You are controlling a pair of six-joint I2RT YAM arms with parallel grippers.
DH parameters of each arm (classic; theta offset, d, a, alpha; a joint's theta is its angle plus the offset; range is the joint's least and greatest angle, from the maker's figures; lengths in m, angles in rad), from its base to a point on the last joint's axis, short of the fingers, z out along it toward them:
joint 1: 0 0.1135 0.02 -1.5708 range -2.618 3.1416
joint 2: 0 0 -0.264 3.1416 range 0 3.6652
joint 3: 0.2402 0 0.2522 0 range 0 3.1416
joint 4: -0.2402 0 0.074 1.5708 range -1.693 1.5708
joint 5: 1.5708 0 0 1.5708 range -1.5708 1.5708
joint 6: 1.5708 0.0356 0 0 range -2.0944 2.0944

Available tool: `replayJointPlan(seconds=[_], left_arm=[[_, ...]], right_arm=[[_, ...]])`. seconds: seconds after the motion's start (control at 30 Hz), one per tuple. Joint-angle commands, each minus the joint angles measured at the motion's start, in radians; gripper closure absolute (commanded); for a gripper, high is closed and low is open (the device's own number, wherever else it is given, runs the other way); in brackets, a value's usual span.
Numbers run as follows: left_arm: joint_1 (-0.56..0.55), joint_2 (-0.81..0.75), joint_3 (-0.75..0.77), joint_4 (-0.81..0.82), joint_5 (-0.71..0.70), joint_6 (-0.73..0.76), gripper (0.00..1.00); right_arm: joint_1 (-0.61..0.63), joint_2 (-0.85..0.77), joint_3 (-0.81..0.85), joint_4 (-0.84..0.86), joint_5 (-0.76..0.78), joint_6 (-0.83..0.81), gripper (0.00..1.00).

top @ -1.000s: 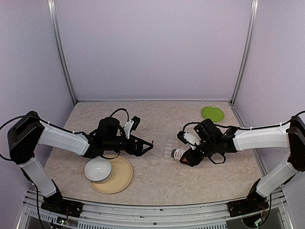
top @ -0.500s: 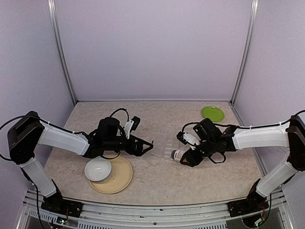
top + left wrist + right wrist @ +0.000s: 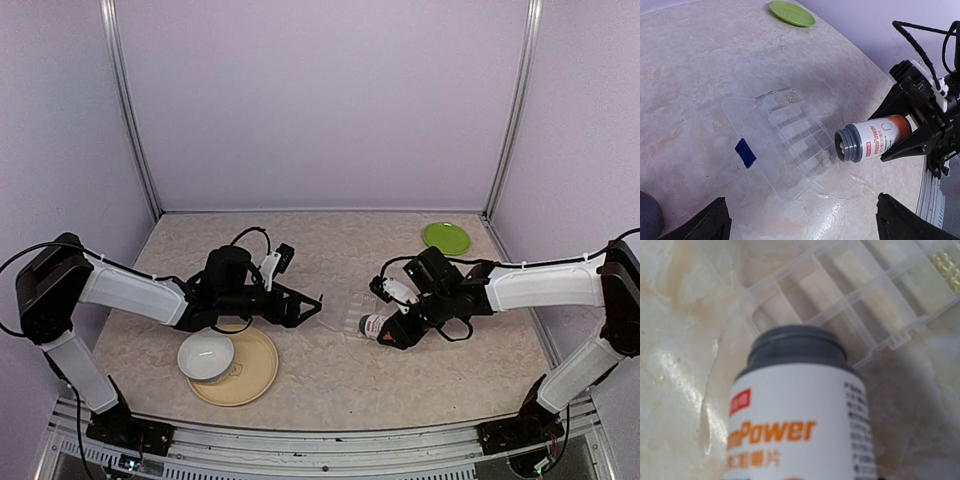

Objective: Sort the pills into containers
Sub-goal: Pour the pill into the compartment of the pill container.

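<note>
Cream plate (image 3: 256,372) with a white bowl (image 3: 206,356) on it sits nearest, on the left of the surface (image 3: 330,385). It plays no part in this step.

A little farther in, my left jaws stand wide apart with nothing between them, just left of the pill box (image 3: 799,131). My right jaws are closed round the body of the orange-labelled bottle (image 3: 875,141). It is tipped on its side with its open grey mouth (image 3: 844,146) pointing left at the near end of the box. One pale pill shows inside the mouth.

The box is clear plastic and lies between my two arms. Its lid (image 3: 752,137) is folded open towards the left, blue latch (image 3: 745,152) up. The compartments (image 3: 790,122) run in a row from near to far. A few pale bits that look like pills (image 3: 824,161) lie in the near end, beside the bottle mouth. A small cluster (image 3: 787,99) lies in the far end compartment.

I judge I am mid-pour, and the care lies in the wrist. The mouth hangs at the rim of the end compartment, and I cannot tell which side of the wall it is on. So I should first bring it squarely over one cell, low and close. Then I should roll the bottle a touch at a time, so pills come out singly and not in a rush.

The box looks light and could skid if the bottle nudges it. Pills that miss would scatter over the marbled surface. My free left jaws could steady the lid side if needed.

Farthest off, at the right, lies a green plate (image 3: 446,237), well apart from all this.
</note>
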Motion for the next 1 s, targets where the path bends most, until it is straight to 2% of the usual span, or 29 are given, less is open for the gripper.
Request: replayJointPlan(seconds=[0.0,0.97], left_arm=[[0.006,0.01,-0.001,0.034,0.011,-0.002,0.01],[0.006,0.007,-0.001,0.033,0.008,-0.004,0.01]], right_arm=[[-0.013,0.01,0.035,-0.032,-0.014,-0.008,0.85],[-0.024,0.034,0.096,-0.117,-0.033,-0.035,0.85]])
